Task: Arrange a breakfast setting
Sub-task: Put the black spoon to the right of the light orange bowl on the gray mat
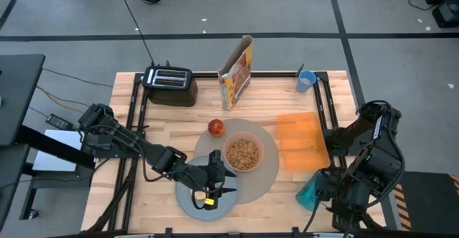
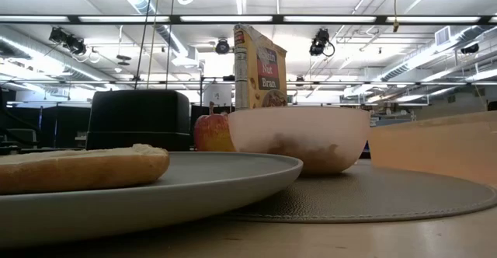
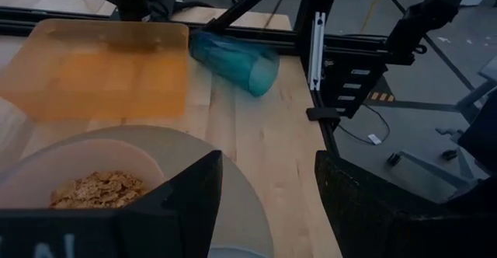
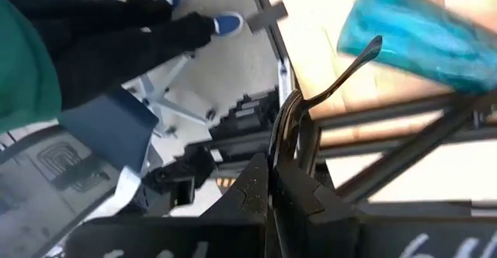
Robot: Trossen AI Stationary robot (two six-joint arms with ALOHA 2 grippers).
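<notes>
From my remote station, the large round grey placemat [image 1: 267,172] anchors the table: the small pink bowl [image 1: 243,154], filled with cereal, sits on it near its centre, and the red apple [image 1: 216,127] rests at its far-left edge. The grey plate [image 1: 188,198] overlaps the placemat's near-left rim and carries the bagel [image 2: 78,167], which lies flat on it in the low view. Over that plate hovers my left gripper [image 1: 213,190], its fingers partly open with nothing between them. The yellow cereal box [image 1: 237,73] stands upright beyond the placemat, towards the table's far edge, with a black toaster [image 1: 171,84] to its left. The light-blue cup [image 1: 306,79] stands well beyond the placemat at the far-right corner, and an orange tray lies just to the placemat's right. A teal tumbler [image 1: 310,191] lies tipped on its side off the placemat's near-right edge, close to my right gripper [image 4: 281,145], whose fingers are pinched tight on what appears to be the handle of the metal spoon [image 4: 342,75], though the wrist view is too cramped to show all of it. A person's legs and blue shoes [image 4: 194,9] show beyond the table.
</notes>
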